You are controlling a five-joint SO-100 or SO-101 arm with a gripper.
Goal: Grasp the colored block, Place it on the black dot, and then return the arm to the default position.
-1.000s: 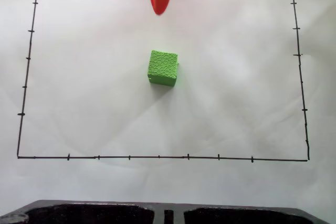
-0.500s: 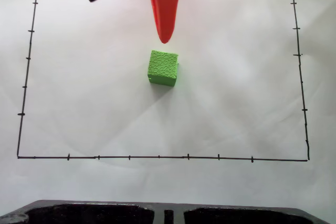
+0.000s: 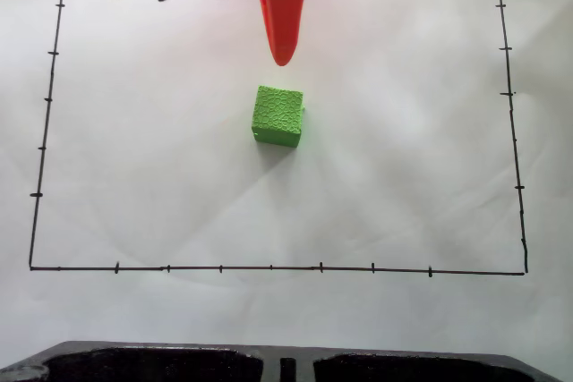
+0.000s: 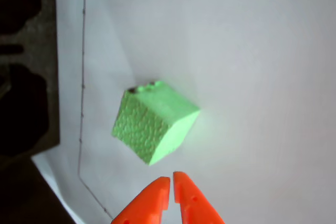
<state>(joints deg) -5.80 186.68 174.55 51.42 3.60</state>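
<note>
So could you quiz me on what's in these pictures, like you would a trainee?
1. True or false: the hand is gripping the green block.
2. In the wrist view, the two orange fingers are: A) spread wide B) nearly closed together C) around the block.
3. What marks the edge of the white work area in the fixed view?

Key: 1. False, the hand is apart from the block. 2. B. 3. A thin black border line with tick marks.
</note>
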